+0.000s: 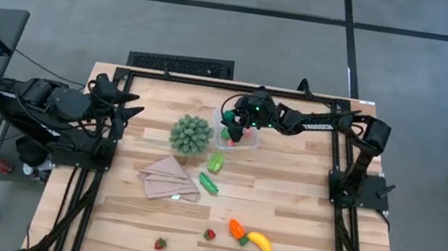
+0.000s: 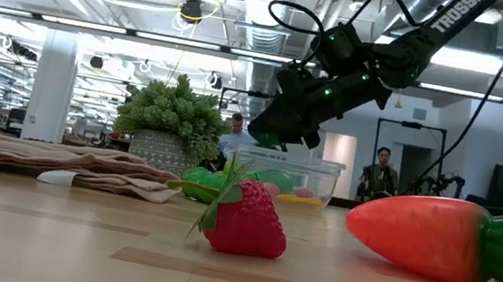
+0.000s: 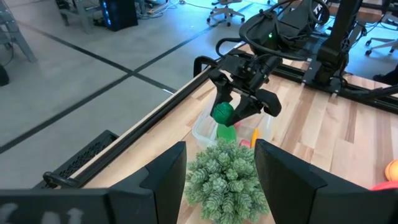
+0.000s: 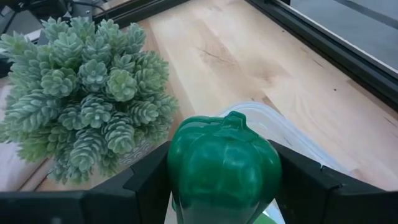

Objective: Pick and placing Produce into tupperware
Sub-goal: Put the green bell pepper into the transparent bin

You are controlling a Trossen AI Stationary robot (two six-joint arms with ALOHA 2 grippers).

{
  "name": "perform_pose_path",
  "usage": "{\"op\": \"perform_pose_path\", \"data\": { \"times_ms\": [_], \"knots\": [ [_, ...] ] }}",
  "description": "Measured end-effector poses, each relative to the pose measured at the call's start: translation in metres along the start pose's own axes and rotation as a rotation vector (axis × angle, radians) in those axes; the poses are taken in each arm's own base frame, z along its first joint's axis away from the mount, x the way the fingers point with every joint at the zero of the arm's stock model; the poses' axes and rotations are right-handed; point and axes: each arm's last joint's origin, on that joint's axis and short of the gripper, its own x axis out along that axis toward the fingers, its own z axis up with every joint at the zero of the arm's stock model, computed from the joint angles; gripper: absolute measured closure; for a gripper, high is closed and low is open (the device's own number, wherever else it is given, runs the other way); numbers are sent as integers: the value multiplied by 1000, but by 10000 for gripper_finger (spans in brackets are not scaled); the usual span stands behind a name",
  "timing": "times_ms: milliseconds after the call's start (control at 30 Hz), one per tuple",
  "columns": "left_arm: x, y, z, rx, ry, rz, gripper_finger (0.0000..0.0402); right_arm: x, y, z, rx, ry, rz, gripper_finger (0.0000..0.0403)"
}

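My right gripper (image 1: 235,130) is shut on a green toy pepper (image 4: 224,165) and holds it just above the clear tupperware (image 1: 245,141), which stands at the far middle of the table with a few small pieces inside. A light green pod (image 1: 216,162) and a darker pod (image 1: 209,183) lie on the table just near of it. The orange carrot (image 1: 236,230), yellow banana (image 1: 259,242) and two red strawberries (image 1: 209,234) (image 1: 160,243) lie by the near edge. My left gripper (image 1: 130,112) waits open at the far left, raised off the table. My right gripper pinches the pepper by its two opposite sides (image 4: 177,168) between its two fingers (image 4: 146,183). The fingers come from the table's right, slanting down. The pepper (image 2: 267,137) is lifted clear, above the tupperware's rim (image 2: 289,158), its stem end pointing away from the wrist.
A spiky green plant ball (image 1: 191,134) stands just left of the tupperware, close to the held pepper. A tan folded cloth (image 1: 169,180) lies near of the plant. Black frame rails (image 1: 239,84) run along the table's far and side edges.
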Motion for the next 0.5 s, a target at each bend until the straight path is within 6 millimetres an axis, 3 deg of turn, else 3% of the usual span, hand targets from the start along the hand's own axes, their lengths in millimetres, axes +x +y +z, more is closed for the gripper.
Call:
{"op": "perform_pose_path", "data": {
  "times_ms": [500],
  "knots": [
    [0,0,0,3,2,-4,221,0,-1,3,-4,-31,-51,173]
  ]
}}
